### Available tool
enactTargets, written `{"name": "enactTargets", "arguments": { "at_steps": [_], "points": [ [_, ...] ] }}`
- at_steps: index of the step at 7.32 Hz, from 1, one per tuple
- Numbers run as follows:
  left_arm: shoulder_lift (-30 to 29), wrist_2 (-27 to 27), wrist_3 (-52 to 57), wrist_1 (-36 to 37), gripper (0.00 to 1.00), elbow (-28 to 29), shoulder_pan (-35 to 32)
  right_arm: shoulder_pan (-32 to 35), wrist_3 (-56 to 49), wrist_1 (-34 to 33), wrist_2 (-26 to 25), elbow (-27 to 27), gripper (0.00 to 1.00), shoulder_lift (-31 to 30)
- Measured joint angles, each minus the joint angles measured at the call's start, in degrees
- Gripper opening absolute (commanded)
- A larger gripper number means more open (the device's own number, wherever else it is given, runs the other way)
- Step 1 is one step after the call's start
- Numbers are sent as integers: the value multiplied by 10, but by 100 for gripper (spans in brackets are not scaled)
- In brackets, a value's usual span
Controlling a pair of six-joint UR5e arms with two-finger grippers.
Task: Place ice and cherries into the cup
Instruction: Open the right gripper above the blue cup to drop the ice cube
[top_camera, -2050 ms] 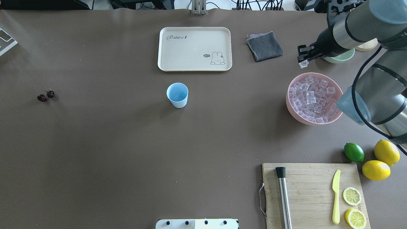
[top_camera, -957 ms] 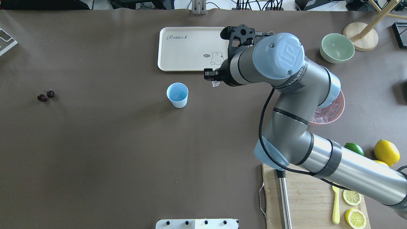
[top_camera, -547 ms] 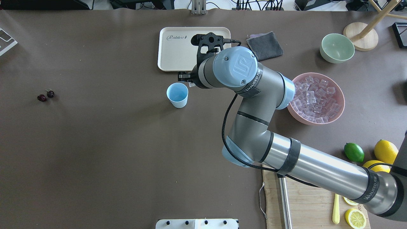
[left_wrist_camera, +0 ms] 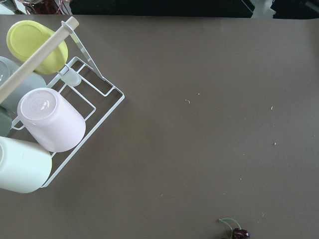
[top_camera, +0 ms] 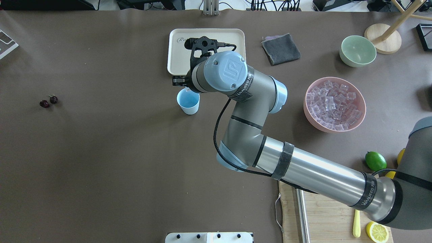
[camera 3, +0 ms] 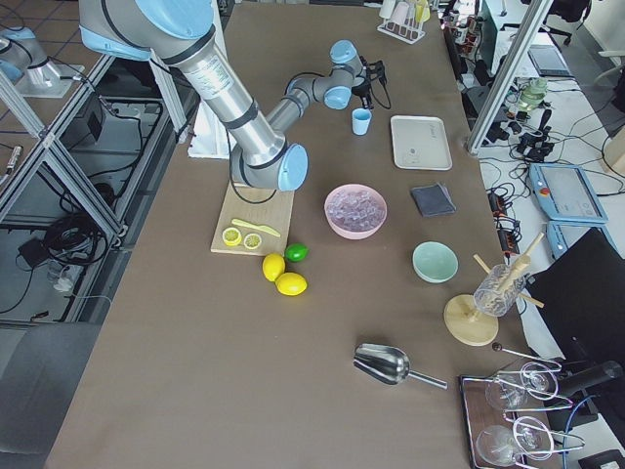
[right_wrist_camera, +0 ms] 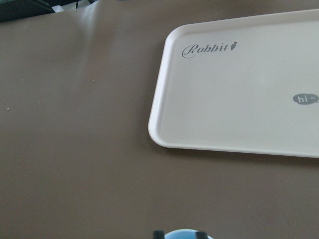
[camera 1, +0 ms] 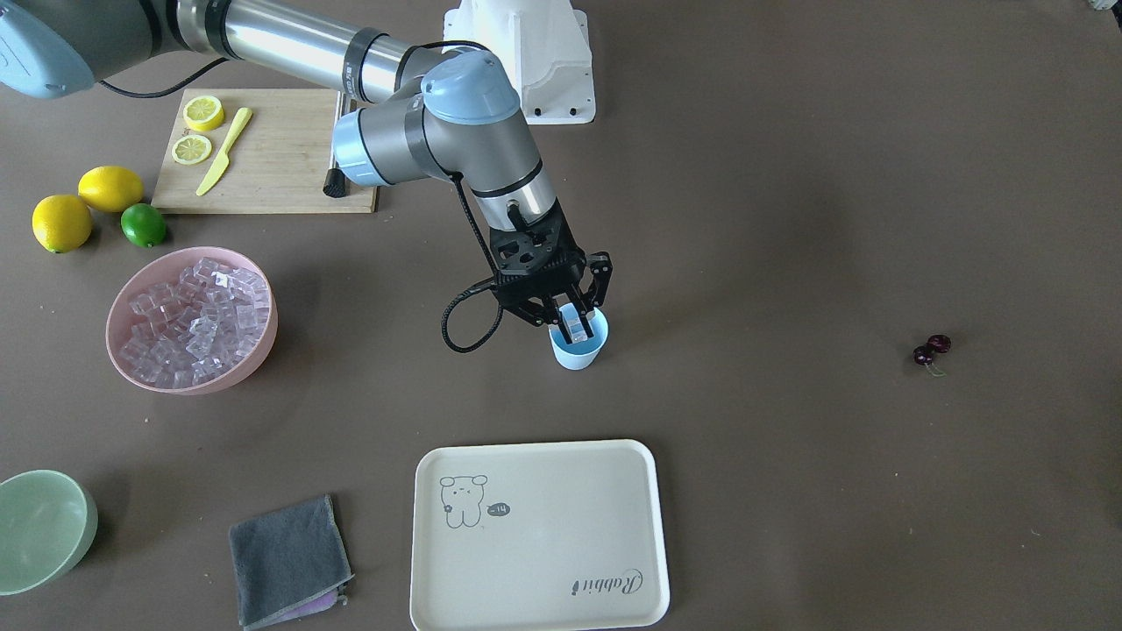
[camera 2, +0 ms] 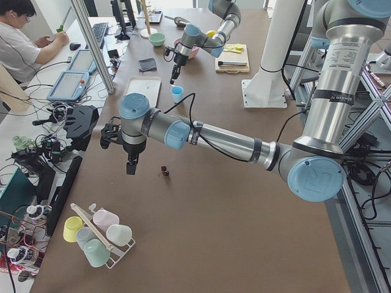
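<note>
Ice (camera 1: 576, 328) now over cup (camera 1: 577, 355) (prev. beside), in right gripper (camera 1: 575, 317)

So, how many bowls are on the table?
2. The pink bowl, full of ice, is on the robot's right side; the pale green bowl is beyond it, near the grey cloth. None seems hidden.

Right arm (top_camera: 303, 172): stretched far forward and inward from the base, elbow bent sharply, forearm angled down.
Right wrist (camera 1: 524, 206): tipped steeply downward, cable looping off one side.
Right gripper (camera 1: 574, 321): pointing down, fingers pinched on one clear ice cube (camera 1: 575, 328).
Left arm (camera 2: 226, 141): extended long and nearly level, out to its own side.
Left gripper (camera 2: 131, 166): hanging straight down from the wrist; whether parted or closed cannot be told.
</note>
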Motion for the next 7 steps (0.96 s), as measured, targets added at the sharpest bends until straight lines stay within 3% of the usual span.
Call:
{"name": "enactTargets", "arguments": {
  "at_steps": [1, 4, 6, 7],
  "points": [
    [2, 0, 0, 0, 98, -2, 0, -4, -1, 1, 1, -2, 99, 1],
    [3, 0, 0, -1, 98, -3, -1, -7, -9, -2, 5, 5, 100, -3],
    [3, 1, 0, -1, 98, -7, -1, 14, -14, -24, 40, 86, 100, -54],
    [3, 1, 0, 0, 98, -10, -1, 50, -27, -60, 90, 145, 100, -91]
  ]
}}
